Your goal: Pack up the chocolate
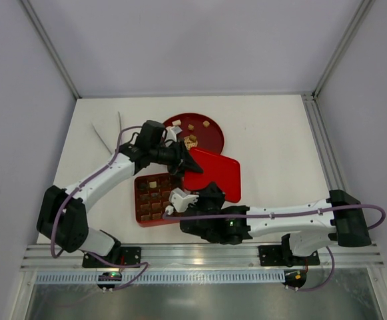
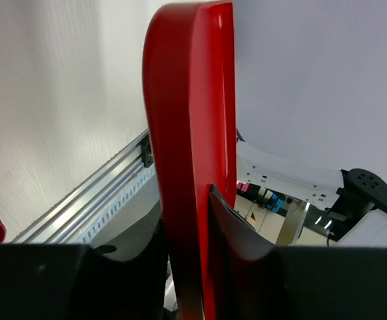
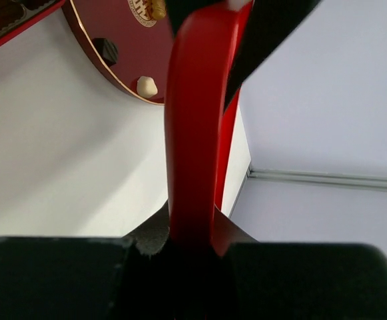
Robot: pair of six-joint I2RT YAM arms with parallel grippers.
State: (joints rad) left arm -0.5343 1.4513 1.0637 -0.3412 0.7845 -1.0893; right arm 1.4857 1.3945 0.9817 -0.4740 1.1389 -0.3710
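So both arms are at the same thing right now. The left pincer [image 2: 188,213] is opening to let go of one edge of the flat red lid [image 1: 216,173], and the right pincer [image 3: 192,227] is clamped on the adjacent edge, so the lid hangs between them, up off the table [image 1: 273,140]. From each wrist view you only see it edge-on, a red slab running straight out of the fingers.

The chocolate [image 1: 192,141] is split up. A few tan and cream bits plus a dark one sit loose on the round red plate [image 1: 210,137] at the back, and more fill cells of the square red tray [image 1: 138,200] nearer the arms.

As for what's in the way, the lid covers the plate's near rim from above, and the right arm's wrist sits over the tray's right side, hiding some of its cells. Off to the left lies a white sheet-like thing [image 1: 106,133]; I can't tell what it is.
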